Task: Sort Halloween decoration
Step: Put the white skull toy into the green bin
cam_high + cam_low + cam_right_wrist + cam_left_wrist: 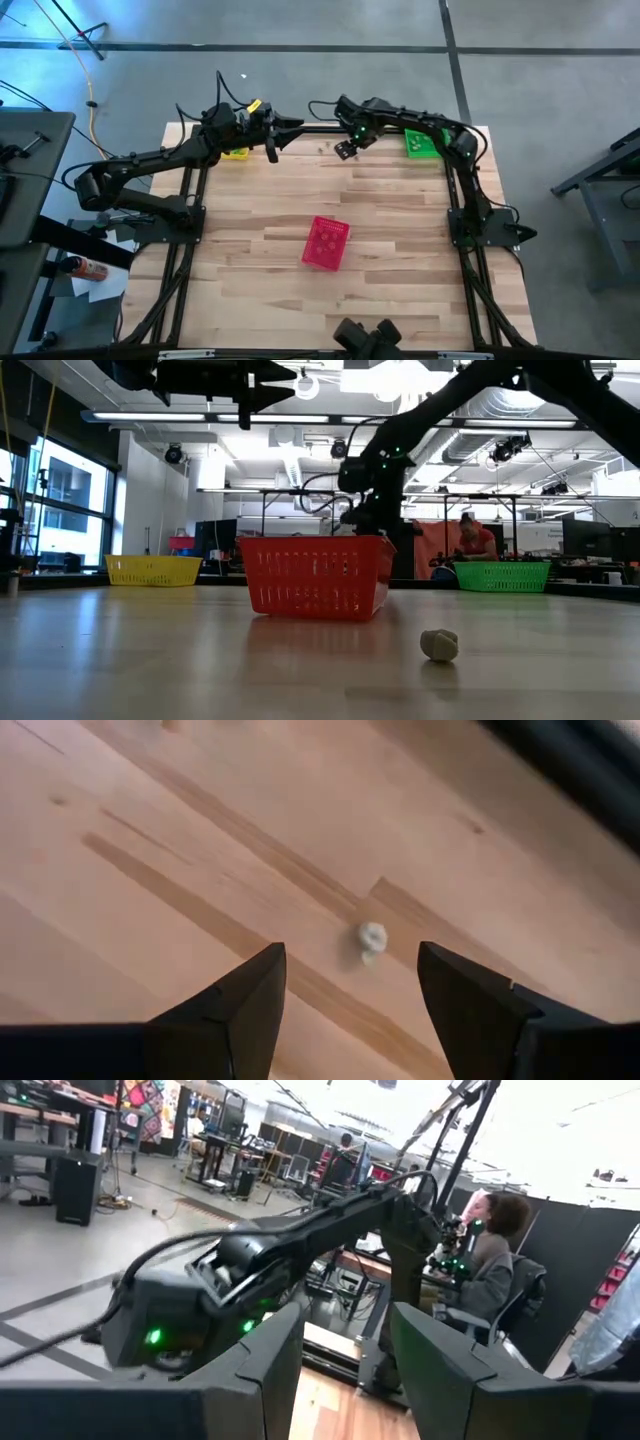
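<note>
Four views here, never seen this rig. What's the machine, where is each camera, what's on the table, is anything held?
Two dark robot arms work at a wooden table. One camera looks straight down, one sits at table height, and one rides on each wrist. The left gripper hangs open and empty near the yellow basket. The right gripper is open above a small pale trinket lying on the wood, not held. A pink basket sits mid-table and a green basket at the far right. A person sits in the room behind.
</note>
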{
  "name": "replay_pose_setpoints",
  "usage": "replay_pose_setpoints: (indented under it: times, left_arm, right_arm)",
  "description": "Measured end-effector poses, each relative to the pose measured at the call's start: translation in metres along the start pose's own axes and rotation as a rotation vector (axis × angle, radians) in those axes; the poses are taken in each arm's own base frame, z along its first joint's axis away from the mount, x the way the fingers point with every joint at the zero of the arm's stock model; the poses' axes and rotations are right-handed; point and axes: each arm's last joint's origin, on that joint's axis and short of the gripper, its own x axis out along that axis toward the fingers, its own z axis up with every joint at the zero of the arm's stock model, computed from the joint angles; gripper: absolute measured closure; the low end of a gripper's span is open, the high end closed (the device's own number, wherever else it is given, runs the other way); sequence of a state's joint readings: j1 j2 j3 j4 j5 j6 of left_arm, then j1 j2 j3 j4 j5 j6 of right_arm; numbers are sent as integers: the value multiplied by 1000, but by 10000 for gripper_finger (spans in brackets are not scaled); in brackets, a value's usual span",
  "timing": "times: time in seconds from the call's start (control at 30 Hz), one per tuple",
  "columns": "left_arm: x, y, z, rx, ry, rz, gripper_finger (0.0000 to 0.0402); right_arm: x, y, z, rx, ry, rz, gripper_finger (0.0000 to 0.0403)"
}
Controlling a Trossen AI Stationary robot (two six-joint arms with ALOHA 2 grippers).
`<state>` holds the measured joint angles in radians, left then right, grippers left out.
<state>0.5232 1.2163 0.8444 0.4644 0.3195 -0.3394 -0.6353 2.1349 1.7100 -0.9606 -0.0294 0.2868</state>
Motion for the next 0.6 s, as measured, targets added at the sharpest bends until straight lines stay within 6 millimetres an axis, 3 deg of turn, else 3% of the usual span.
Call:
replay_pose_setpoints:
  times: [0.3,0.6]
  left_arm:
    - [0,0,0,-18,1,-1,257]
    - [0,0,0,-19,5,1,257]
  right_arm:
    - [28,-1,-1,37,68,-24,182]
    - [36,-3,-1,59,70,-55,183]
